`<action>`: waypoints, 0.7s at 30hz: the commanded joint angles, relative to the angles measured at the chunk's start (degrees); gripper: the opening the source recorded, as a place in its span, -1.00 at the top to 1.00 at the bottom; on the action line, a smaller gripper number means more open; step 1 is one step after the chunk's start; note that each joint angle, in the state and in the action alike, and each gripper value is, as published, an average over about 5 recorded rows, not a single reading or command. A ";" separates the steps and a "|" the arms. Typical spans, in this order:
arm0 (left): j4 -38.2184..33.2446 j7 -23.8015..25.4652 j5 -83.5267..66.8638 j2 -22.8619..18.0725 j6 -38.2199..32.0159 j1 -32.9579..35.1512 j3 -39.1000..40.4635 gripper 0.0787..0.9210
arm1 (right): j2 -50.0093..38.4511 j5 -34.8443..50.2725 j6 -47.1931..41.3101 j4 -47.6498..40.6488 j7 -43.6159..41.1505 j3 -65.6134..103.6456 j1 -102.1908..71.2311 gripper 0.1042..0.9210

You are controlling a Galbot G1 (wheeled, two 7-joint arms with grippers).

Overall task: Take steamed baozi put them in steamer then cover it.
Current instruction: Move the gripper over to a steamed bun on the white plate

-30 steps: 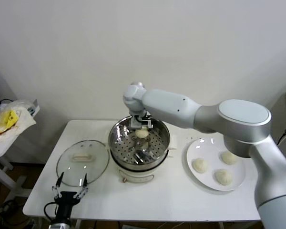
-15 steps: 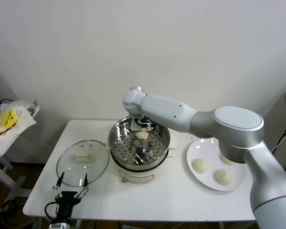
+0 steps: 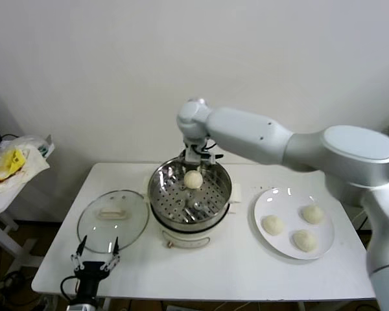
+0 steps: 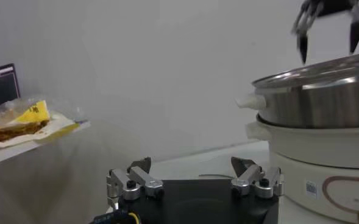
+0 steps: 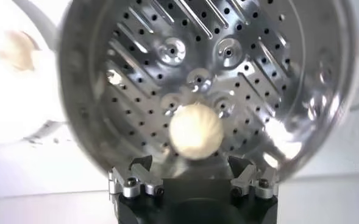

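first baozi (image 3: pixel 193 179) lies in the steamer (image 3: pixel 161 194); right gripper (image 3: pixel 196 160) above, jaws apart, empty. next: fetch another from the plate (image 3: pixel 282 201) at the table's right edge.

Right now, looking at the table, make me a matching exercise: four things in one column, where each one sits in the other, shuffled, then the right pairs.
Things:
1. glass lid
2. single bun
3. three buns
4. left tool

Places:
A. on the white plate
B. inside the steel steamer, on its perforated tray
C. flat on the table, on the steamer's left
D. open, at the table's near edge in front of the lid

Pairs: 1-C, 2-B, 3-A, 4-D
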 commanded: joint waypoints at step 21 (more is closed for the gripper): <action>-0.70 -0.02 0.23 -0.12 1.42 0.09 -0.83 -0.77 | -38.92 25.21 -36.18 11.04 7.75 -5.73 -12.26 -0.76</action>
